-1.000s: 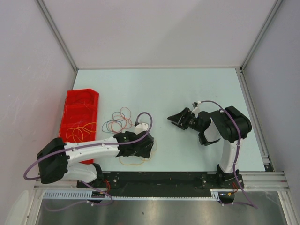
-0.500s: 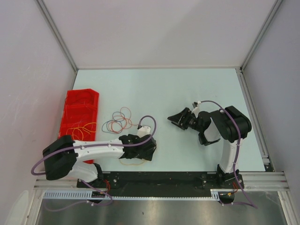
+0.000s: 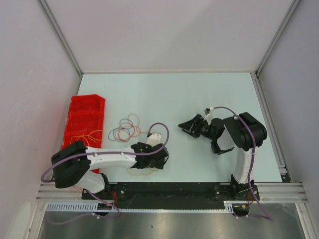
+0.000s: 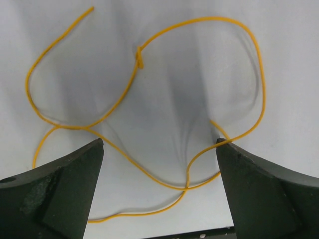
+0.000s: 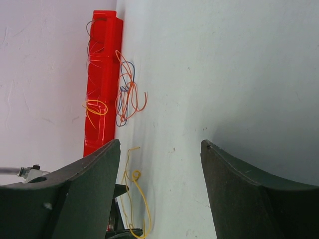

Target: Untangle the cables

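The yellow cable, thin, light and limp, lies flat between the spread fingers of the left gripper; I would pinch it near its knot. The right gripper is spread too, holding nothing. 1 tangle of cables lies beside the red bin.

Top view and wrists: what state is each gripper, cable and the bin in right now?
Left gripper, open, over the yellow cable, not gripping it.
Right gripper, open, empty.
Yellow cable, loose, looped over itself.
Bin, upright.
Binned cable, coiled inside it.
Tangle, knotted together, beside the bin.
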`<move>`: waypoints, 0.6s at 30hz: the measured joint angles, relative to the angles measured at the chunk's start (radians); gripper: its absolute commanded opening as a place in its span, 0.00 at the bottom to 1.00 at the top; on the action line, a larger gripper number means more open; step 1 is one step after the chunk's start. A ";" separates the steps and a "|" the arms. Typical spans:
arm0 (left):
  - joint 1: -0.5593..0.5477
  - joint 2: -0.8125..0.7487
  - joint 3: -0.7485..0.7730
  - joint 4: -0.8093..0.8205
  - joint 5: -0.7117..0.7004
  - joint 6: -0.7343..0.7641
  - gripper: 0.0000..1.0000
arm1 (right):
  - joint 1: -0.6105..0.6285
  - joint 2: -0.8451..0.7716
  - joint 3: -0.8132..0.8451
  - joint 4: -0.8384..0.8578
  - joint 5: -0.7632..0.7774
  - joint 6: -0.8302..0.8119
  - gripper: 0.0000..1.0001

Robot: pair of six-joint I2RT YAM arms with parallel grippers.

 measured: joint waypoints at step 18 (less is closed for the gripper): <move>0.039 0.049 -0.006 0.142 -0.084 -0.007 0.34 | -0.004 0.009 0.000 0.014 -0.005 0.014 0.72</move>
